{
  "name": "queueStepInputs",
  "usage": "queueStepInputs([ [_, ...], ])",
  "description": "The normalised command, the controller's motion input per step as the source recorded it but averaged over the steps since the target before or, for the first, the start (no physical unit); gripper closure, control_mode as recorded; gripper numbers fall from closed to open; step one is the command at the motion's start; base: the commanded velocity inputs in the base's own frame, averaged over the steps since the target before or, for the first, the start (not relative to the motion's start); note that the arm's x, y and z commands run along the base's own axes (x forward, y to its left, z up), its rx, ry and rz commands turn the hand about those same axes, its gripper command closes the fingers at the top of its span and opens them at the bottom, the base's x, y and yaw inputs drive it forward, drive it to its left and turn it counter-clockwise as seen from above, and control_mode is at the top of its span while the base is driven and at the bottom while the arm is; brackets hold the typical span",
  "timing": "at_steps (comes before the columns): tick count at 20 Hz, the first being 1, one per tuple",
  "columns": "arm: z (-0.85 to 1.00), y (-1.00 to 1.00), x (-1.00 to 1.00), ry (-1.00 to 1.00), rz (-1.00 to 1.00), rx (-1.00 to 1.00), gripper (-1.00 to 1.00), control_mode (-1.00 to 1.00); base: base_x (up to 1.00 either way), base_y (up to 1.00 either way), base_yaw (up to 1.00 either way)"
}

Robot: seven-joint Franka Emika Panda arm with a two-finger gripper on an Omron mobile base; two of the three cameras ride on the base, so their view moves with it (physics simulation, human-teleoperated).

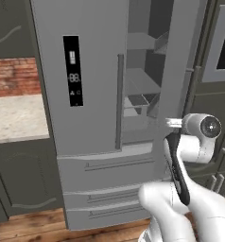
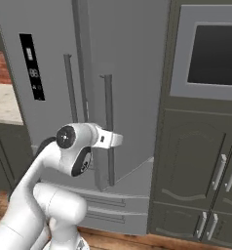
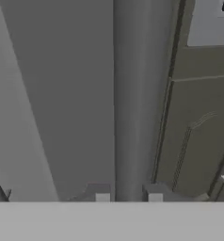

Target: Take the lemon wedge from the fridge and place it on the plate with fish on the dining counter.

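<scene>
The grey fridge (image 1: 95, 94) stands in front of me with its right door (image 2: 132, 88) swung partly open, so the bare interior shelves (image 1: 140, 90) show. My gripper (image 3: 128, 195) is at that door's long vertical bar handle (image 3: 129, 94). The bar runs between the two fingertips (image 3: 102, 195) and fills the gap between them. In the right base view the hand (image 2: 113, 140) reaches the same handle (image 2: 108, 127) at mid height. The lemon wedge is hidden from me; I cannot make it out on the shelves. The plate with fish and the dining counter are out of view.
Dark grey cabinets (image 2: 196, 166) with a built-in oven window (image 2: 215, 46) stand close beside the open door on the right. A beige wall counter (image 1: 15, 116) under red brick lies left of the fridge. The fridge's bottom drawers (image 1: 105, 189) sit above the wooden floor.
</scene>
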Motion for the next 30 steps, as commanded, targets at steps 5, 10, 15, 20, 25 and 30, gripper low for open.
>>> queueStepInputs([
  [5, 0.9, 0.93, -0.57, -0.1, -0.18, -0.09, -1.0, -1.0, 0.0, 0.0, 0.0],
  [10, 0.67, 1.0, 0.16, -0.3, -0.35, -0.04, -1.0, -1.0, 0.0, 0.0, 0.0],
  [15, -0.03, 0.63, 0.56, -0.15, -0.76, -0.03, -1.0, -1.0, 0.0, 0.0, 0.0],
  [20, 0.01, -0.14, 0.35, 0.0, -0.09, 0.04, -1.0, -1.0, 0.0, 0.0, 0.0],
  [25, 0.21, -0.72, 0.61, 0.13, -0.01, 0.31, -1.0, -1.0, 0.0, 0.0, 0.0],
  [30, 0.01, -0.2, 0.75, 0.16, -0.07, 0.08, -1.0, -1.0, 0.0, 0.0, 0.0],
])
